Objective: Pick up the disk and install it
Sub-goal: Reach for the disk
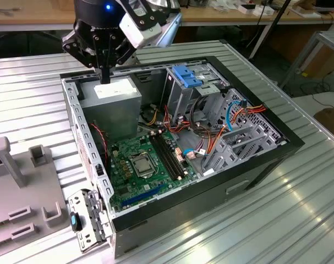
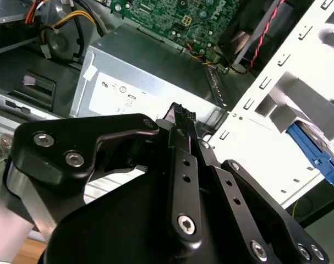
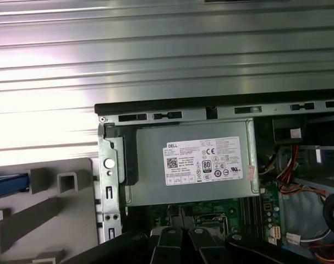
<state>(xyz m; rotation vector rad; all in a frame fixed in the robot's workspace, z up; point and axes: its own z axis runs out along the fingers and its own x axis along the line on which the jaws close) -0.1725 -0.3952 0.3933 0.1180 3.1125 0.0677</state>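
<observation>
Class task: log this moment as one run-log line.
gripper: shut, holding nothing | position: above power supply | setting: open computer case on metal table

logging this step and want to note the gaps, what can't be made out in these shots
- First wrist view: a blue strip beside the grey fixture is cut by the frame edge; what it is cannot be told.
- Second wrist view: a blue part sits in a holder on the grey fixture; its type is unclear.
- Second wrist view: the tool covers part of the power supply.
</observation>
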